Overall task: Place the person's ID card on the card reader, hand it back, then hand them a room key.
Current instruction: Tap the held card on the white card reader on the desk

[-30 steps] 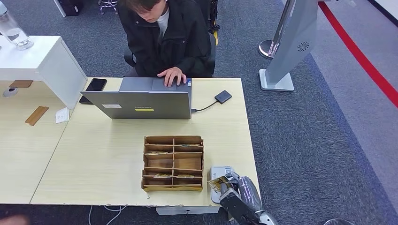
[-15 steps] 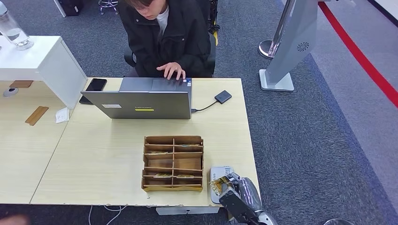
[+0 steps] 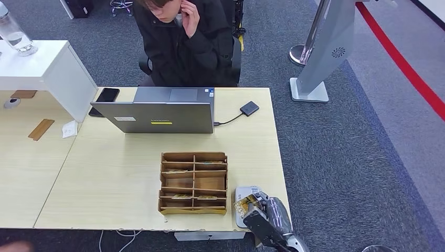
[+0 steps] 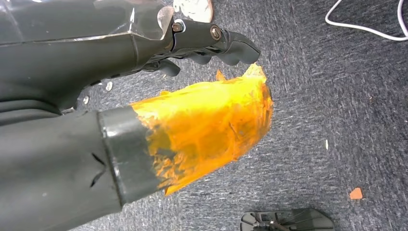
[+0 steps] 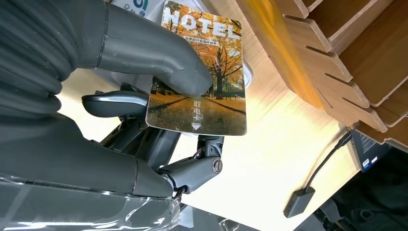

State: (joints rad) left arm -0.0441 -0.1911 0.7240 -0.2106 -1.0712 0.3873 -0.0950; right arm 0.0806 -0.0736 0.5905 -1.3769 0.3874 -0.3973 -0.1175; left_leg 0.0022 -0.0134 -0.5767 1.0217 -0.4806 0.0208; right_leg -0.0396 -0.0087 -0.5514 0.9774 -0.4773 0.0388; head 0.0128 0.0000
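- Right wrist view, closest in: my right hand (image 5: 144,120) pinches a card (image 5: 202,72) between its thumb and the fingers behind it. The face reads "HOTEL" over an autumn tree picture, so I take it for the room key, not the ID.
- I judge the card is held flat by one end so it can be laid on the reader.
- From the head view, that hand (image 3: 261,211) sits at the near right corner of the tabletop (image 3: 120,173), over the white reader (image 3: 245,193), card (image 3: 243,203) just above it.
- My left hand (image 4: 211,41) hangs over grey carpet, with an orange-smeared thumb (image 4: 202,130) in front; the dark fingers look stretched out and I see nothing in them, but I cannot tell for certain.
- Just beside the reader stands the wooden rack (image 3: 193,182), with a few cards lying in its slots; I'd guess it is placed there so keys are within my reach.
- Farther off, a laptop (image 3: 160,111) faces away from me, a phone (image 3: 105,97) to its left and a small black box (image 3: 249,108) cabled to its right.
- Farthest, the person (image 3: 183,42) sits behind the laptop, one hand raised to the head, neither reaching out. I'd hold off on the handover until a hand comes forward.
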